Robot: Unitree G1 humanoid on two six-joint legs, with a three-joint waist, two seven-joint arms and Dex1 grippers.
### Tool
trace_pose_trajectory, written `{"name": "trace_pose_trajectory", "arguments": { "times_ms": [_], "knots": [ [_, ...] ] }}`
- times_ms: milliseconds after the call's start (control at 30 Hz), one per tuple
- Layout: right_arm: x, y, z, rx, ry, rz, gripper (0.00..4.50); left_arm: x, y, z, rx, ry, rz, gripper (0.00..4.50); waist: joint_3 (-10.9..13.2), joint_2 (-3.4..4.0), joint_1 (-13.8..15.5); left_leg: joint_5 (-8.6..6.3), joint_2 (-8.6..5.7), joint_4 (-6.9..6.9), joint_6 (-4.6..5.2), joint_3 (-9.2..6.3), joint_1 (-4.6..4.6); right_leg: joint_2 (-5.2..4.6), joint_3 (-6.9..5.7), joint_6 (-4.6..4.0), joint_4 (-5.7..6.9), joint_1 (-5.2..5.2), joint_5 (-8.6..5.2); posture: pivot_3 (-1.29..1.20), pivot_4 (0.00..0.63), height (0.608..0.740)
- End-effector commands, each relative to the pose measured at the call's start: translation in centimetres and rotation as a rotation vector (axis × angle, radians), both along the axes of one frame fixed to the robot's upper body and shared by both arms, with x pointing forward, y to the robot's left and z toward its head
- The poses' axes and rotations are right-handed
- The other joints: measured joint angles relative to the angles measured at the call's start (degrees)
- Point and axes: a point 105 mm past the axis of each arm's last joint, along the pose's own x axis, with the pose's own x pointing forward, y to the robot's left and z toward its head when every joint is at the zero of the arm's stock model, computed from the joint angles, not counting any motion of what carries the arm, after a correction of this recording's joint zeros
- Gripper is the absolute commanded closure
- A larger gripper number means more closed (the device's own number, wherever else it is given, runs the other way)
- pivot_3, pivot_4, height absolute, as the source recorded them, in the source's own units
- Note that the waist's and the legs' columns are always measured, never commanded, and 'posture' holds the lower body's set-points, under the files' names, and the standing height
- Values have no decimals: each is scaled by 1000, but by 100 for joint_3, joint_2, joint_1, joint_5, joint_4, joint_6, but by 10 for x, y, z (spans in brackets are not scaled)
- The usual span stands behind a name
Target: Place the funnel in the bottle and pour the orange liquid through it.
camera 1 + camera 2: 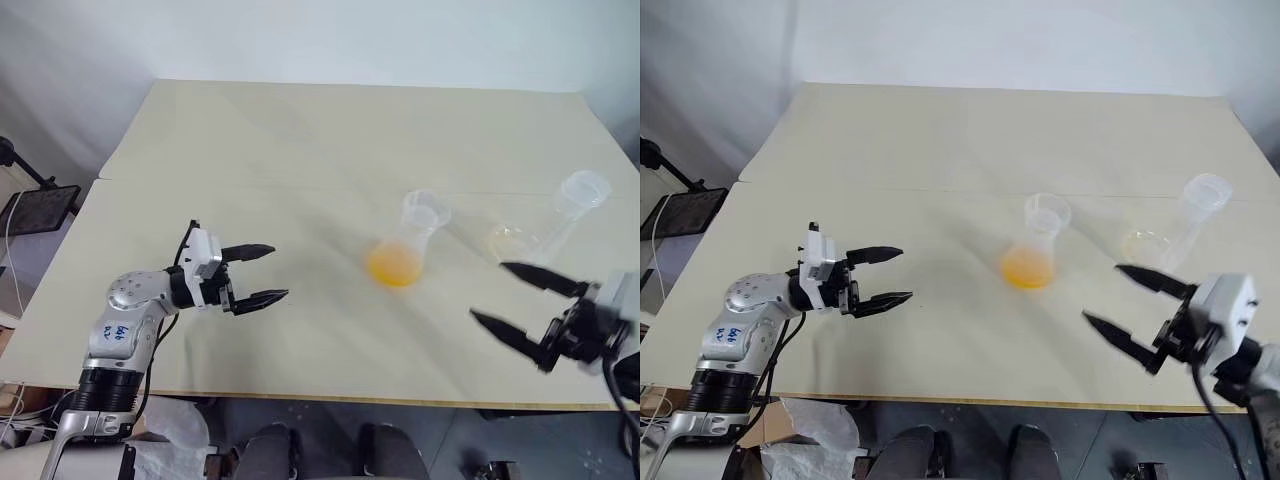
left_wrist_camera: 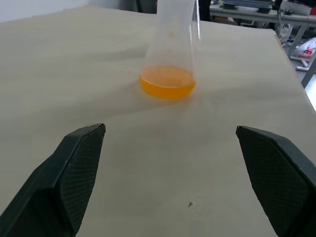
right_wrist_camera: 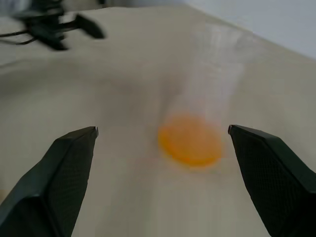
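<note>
Clearance is looking like the main concern now. Left end effector [image 1: 278, 272] is hovering released and empty over the counter [image 1: 250, 150], well apart from the glassware. The orange liquid [image 1: 393, 264] is sitting in the bottle [image 1: 408, 240] at centre, with what may be the funnel [image 1: 426, 209] in its neck. A nearly empty flask [image 1: 560, 215] is standing further right. Right end effector [image 1: 488, 291] is hanging released nearby, so any motion is wanting a wide berth around both.

Left gripper [image 1: 262, 274] fingers spread wide, right gripper [image 1: 515, 296] fingers spread, both empty
</note>
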Motion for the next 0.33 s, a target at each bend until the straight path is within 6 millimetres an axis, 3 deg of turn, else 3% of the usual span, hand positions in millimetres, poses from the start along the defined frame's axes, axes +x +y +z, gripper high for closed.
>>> {"name": "trace_pose_trajectory", "arguments": {
  "times_ms": [33, 333],
  "knots": [
    [-4, -5, -7, -68, -7, 60, 66, -4, 7, 8, 37, -92, 41, 0, 0, 0, -1, 0, 0, 0, 0, 0, 5, 0, 0, 0, -2, 6, 0, 0, 150, 740],
    [-6, -22, -20, -101, 25, 85, 66, -9, 16, 10, 28, -135, 103, 0, 1, -1, 13, -2, 4, -3, -1, -8, 16, -1, -5, 0, -4, 19, 0, 0, 150, 740]
  ]
}}
